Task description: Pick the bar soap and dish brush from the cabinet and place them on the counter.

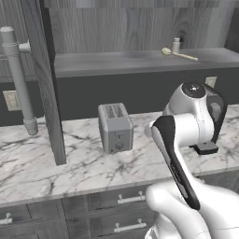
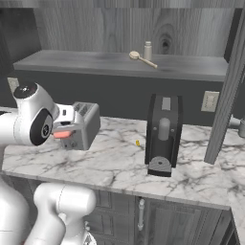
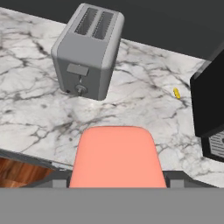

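The tool [image 3: 117, 183] is clenched on the bar soap [image 3: 117, 157], which sits flat between its two dark finger tips [image 3: 59, 181] and fills the space straight ahead of the hand. In the right base view the same orange-red bar [image 2: 62, 134] shows at the end of the wrist, held above the counter [image 2: 110, 165] and not resting on it. Below and beyond the tool lies the white marble with grey veins. Just past the soap and a little to the tool's left stands the grey toaster [image 3: 87, 50], upright, slots up, on the counter. Further off to the tool's right a tiny yellow speck [image 3: 176, 93] lies on the marble, and beside it stands a black coffee machine [image 2: 163, 134]. Farthest away and higher up, the cabinet [image 1: 140, 28] stands open; on its grey shelf [image 1: 116, 63] the dish brush [image 1: 179, 54] lies flat, round head toward a small beige bottle [image 1: 176, 45] standing upright just behind it.
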{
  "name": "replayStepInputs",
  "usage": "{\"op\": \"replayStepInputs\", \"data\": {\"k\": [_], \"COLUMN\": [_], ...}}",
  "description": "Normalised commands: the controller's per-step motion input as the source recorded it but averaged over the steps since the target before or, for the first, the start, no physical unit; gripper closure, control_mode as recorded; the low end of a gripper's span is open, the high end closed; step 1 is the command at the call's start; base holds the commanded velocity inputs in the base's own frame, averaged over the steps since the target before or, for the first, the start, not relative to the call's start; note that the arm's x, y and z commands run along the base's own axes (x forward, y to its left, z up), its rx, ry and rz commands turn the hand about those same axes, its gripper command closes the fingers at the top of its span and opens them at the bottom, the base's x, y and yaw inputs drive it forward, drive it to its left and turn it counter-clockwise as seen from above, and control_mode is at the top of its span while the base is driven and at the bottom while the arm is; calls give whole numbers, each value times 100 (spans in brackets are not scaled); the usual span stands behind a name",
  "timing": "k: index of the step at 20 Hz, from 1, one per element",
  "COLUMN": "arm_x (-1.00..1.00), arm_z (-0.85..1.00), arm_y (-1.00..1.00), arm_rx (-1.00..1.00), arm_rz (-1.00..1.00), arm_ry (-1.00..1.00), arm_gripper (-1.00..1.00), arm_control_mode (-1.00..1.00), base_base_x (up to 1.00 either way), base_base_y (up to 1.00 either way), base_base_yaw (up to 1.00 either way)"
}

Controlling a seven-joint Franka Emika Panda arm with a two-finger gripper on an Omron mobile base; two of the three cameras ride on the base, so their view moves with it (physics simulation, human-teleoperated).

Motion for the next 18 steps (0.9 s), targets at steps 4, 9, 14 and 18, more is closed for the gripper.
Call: {"op": "replayStepInputs", "data": {"k": [4,9,14,18], "arm_x": [0,0,0,0], "arm_z": [-30,-38,-39,-37], "arm_y": [-16,-10,-6,0], "arm_rx": [0,0,0,0], "arm_rz": [0,0,0,0], "arm_ry": [0,0,0,-2], "arm_gripper": [100,100,100,100], "arm_control_mode": [-100,-100,-100,-100], "base_base_x": [0,0,0,0], "base_base_y": [0,0,0,0], "base_base_yaw": [0,0,0,0]}}
